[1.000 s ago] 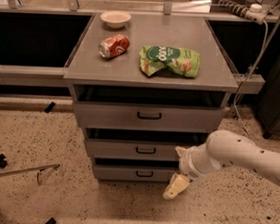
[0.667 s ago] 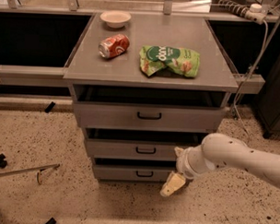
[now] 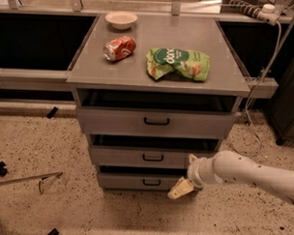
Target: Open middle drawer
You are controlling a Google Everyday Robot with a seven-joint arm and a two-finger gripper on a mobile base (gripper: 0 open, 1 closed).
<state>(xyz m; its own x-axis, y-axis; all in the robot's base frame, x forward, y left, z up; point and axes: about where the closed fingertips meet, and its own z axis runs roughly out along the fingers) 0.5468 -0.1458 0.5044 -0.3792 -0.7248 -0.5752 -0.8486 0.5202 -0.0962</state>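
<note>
The grey cabinet has three stacked drawers. The middle drawer has a flat grey front with a small black bar handle at its centre, and a dark gap shows above the front. My gripper is at the end of the white arm, which reaches in from the right. It sits low in front of the cabinet's right side, level with the middle and bottom drawers and right of the handle. It looks open and empty: one cream fingertip points down-left and another tip points up.
The top drawer and bottom drawer have the same black handles. On the cabinet top lie a red can, a green chip bag and a white bowl. A metal rod lies on the speckled floor at the left.
The arm has moved a little left and down, bringing the gripper closer to the drawer fronts. The drawers have not moved.
</note>
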